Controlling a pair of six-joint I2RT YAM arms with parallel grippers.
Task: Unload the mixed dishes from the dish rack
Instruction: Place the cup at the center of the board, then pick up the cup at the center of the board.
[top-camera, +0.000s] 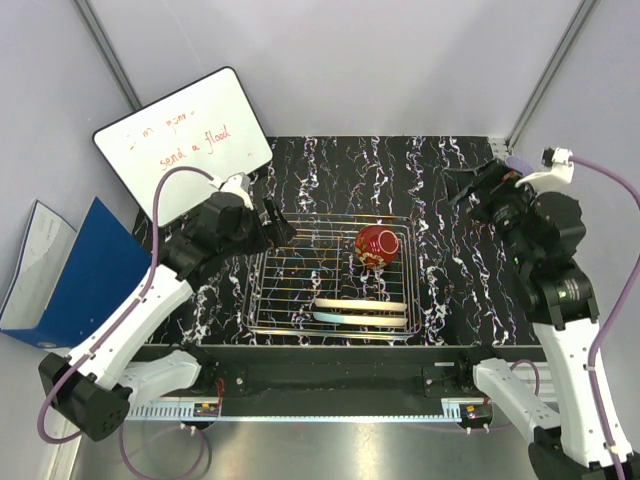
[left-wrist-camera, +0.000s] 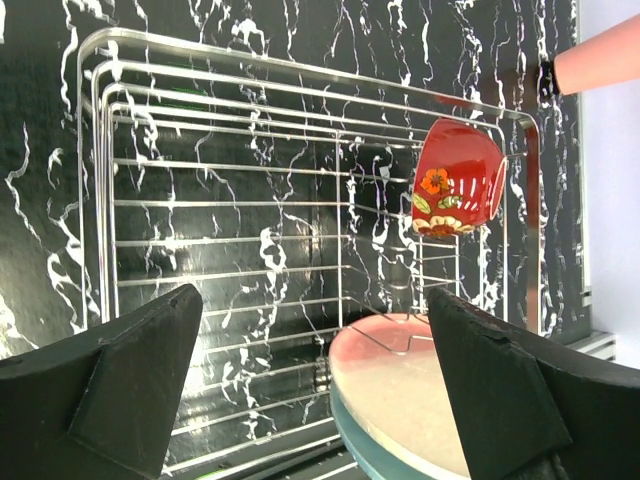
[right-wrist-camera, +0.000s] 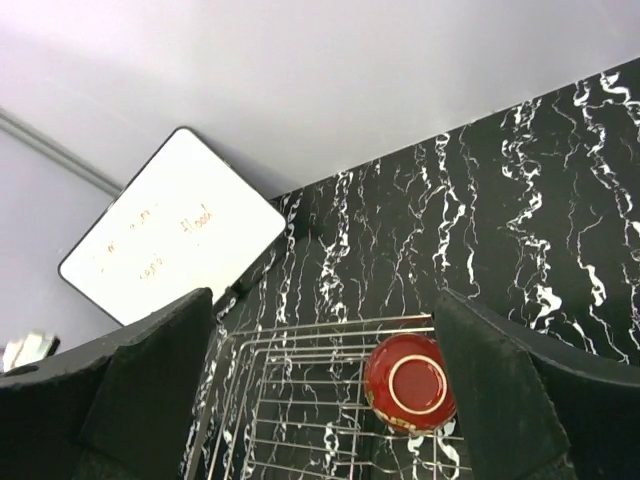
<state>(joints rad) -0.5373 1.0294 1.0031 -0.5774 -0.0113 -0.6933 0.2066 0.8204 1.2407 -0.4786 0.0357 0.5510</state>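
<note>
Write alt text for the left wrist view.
A wire rack on a black marbled table holds a tilted red flowered bowl at its far right and two upright plates at the near edge. The open left end effector's fingers frame the bottom corners.

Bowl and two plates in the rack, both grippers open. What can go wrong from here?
1. The red bowl sits tilted near a corner of the dish rack. It is glossy and round, so it may slip or roll when pinched.
2. The pink plate stands right beside the blue plate, and lifting one could drag the other.
3. The left gripper and right gripper could clash if both reach in.
</note>
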